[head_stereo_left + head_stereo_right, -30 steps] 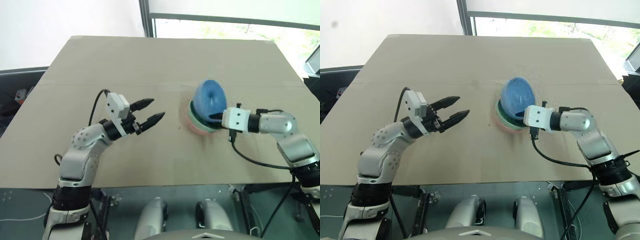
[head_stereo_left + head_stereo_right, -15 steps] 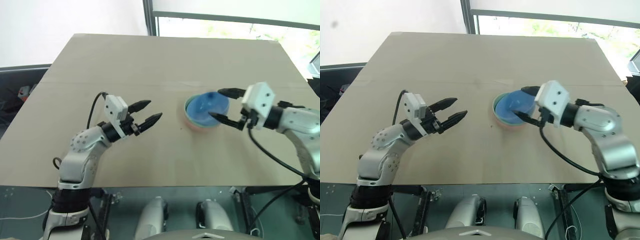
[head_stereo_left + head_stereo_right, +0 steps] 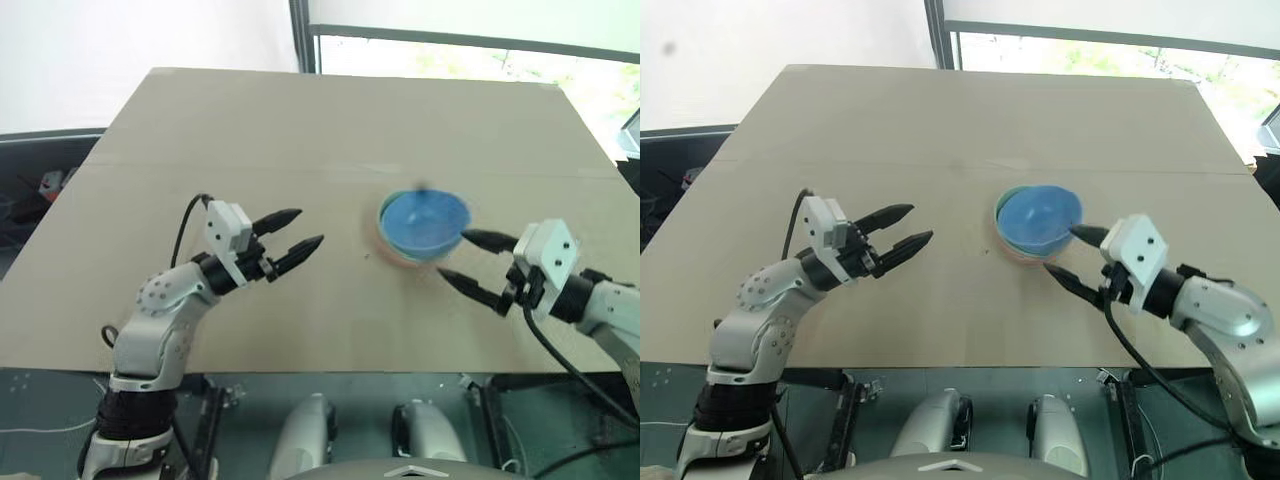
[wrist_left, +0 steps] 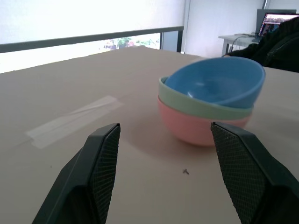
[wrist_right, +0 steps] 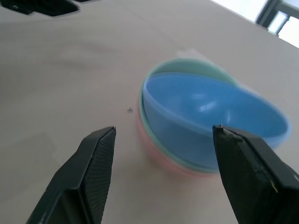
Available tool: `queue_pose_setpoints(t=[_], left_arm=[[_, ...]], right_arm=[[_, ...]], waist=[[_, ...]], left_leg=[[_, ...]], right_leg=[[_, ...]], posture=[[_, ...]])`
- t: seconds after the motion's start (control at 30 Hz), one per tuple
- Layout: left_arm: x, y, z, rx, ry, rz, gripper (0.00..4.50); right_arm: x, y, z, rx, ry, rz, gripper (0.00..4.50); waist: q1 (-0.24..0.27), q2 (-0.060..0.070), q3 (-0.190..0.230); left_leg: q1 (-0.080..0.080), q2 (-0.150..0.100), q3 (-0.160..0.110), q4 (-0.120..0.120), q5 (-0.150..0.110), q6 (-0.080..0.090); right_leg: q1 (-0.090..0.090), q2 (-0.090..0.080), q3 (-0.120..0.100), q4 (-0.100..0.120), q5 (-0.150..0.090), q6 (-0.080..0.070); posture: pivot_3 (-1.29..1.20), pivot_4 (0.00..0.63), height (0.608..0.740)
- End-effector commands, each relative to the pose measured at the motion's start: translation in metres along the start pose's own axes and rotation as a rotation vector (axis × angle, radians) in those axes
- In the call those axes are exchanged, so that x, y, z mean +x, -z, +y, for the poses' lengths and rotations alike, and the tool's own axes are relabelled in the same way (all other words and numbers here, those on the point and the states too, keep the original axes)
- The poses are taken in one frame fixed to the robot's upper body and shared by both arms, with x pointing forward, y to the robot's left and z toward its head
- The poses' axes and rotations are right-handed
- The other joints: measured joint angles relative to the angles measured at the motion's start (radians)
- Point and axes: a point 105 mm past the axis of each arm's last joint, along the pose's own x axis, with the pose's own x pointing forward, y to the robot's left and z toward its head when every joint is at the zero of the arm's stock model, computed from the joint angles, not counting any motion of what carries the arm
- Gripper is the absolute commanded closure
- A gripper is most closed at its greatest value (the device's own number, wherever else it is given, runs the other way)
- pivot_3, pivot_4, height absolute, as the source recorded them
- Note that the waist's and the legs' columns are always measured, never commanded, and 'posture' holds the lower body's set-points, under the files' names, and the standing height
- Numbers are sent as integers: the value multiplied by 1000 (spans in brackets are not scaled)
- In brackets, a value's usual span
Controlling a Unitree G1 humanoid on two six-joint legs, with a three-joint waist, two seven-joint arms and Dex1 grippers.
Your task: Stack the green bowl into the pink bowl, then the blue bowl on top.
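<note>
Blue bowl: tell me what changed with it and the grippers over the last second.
The right gripper let go of the blue bowl, opened, and drew back toward the robot. The blue bowl, held steeply tilted a second ago, now lies in the green bowl on the pink bowl, slightly askew. The left gripper stayed open and empty, about where it was; the stack kept its place on the table.

The blue bowl [image 4: 216, 84] looks like smooth plastic with a soft sheen inside; the green bowl [image 4: 196, 106] and pink bowl [image 4: 191, 128] under it look the same, plain and smooth; the table [image 3: 300, 130] is matt tan board, cardboard-like, with a strip of dull clear tape [image 4: 72, 120]; the gripper fingers [image 4: 105, 158] are black with finely textured matt pads.
</note>
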Motion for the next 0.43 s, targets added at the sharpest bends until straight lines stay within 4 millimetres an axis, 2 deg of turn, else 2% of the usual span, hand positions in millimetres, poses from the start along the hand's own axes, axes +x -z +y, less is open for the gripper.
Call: queue_pose_setpoints(t=[0.03,0.13,0.17,0.3,0.43], left_arm=[[-22,-10,2,39,11,0,1220],[-46,0,4,22,14,69,1220],[-51,2,4,21,18,84,1220],[-58,4,6,17,18,107,1220],[-57,2,0,16,64,108,1220]], right_arm=[[-32,3,-7,-11,37,3,1038],[-65,15,-23,33,111,46,211],[-73,18,-26,33,119,62,91],[-87,25,-38,-23,170,105,91],[-83,29,-41,-44,156,118,91]], waist=[[-5,0,0],[-12,1,0],[-12,0,0],[-10,0,-1],[-10,0,-1]], left_leg=[[0,0,0,0,0,0],[2,0,2,0,0,1],[3,1,3,0,0,1],[8,1,3,0,-2,4],[12,1,4,-1,-2,4]], right_leg=[[0,0,0,0,0,0],[1,0,1,-4,0,0],[1,0,2,-4,0,0],[2,0,3,-1,-2,-4],[5,0,6,0,-3,-4]], posture=[[0,150,740],[0,150,740],[0,150,740],[0,150,740],[0,150,740]])
